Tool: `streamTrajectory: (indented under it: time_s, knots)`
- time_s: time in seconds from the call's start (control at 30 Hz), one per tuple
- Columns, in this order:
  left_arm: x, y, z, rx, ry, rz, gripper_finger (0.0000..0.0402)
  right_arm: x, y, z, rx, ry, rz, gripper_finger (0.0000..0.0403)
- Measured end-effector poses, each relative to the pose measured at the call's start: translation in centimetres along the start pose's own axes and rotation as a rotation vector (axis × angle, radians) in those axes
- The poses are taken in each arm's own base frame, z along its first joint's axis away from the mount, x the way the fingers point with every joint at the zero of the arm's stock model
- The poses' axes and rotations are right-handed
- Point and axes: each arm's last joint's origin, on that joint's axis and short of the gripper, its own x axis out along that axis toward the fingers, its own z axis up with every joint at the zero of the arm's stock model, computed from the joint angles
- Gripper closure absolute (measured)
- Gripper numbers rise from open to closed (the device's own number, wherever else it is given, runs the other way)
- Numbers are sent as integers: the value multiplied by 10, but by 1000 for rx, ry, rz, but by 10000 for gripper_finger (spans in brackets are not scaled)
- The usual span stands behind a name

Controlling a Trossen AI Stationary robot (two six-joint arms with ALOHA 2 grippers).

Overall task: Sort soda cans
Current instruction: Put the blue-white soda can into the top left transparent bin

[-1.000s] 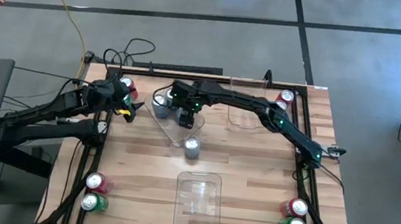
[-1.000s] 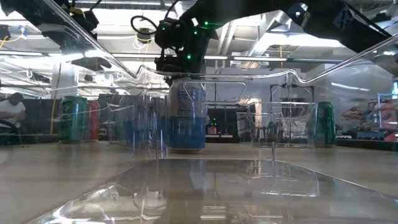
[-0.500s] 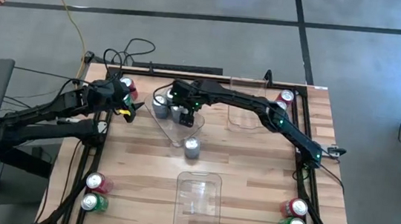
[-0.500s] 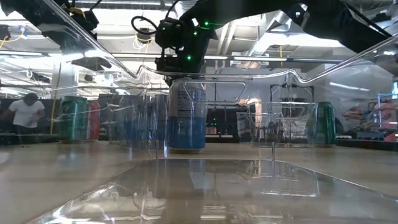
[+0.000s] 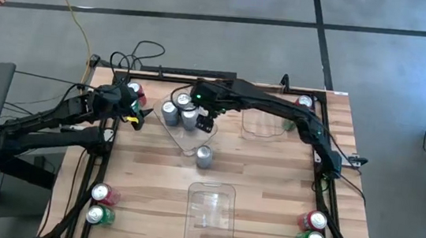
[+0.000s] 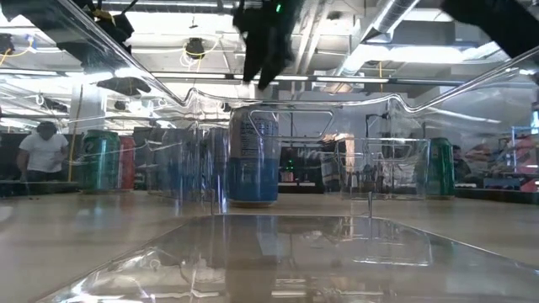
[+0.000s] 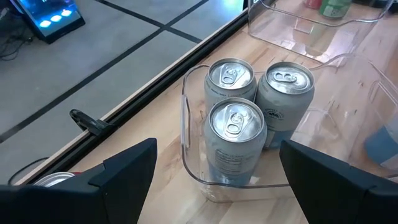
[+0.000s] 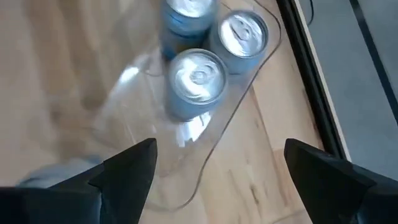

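Three silver-blue cans point(image 5: 179, 114) stand in clear bin point(image 5: 189, 138), upper centre of high view; fourth can point(image 5: 204, 157) loose on table point(image 5: 269, 188) just below bin. Right claw point(image 5: 206, 121) wide, empty, above bin. Left claw point(image 5: 135, 116) wide, idle, upper left. Risk: low descent onto loose can clips bin wall, shifts bin, topples cans.
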Motion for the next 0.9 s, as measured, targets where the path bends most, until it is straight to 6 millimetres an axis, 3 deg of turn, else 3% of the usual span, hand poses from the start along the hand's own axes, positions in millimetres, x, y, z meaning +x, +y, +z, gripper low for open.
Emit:
streamTrajectory:
  time_s: [0.17,0.3,0.57,0.9]
  knots:
    - [0,0,-1,-3,7,1,68,-41,22,-5,10,-46,38,33]
    - [0,0,-1,-2,15,1,68,-59,46,-12,-1,-45,59,33]
    - [0,-1,-3,-7,31,-26,68,-73,88,-26,-26,-19,61,33]
    - [0,-1,-3,-1,34,-34,68,-84,123,-47,-45,31,-28,33]
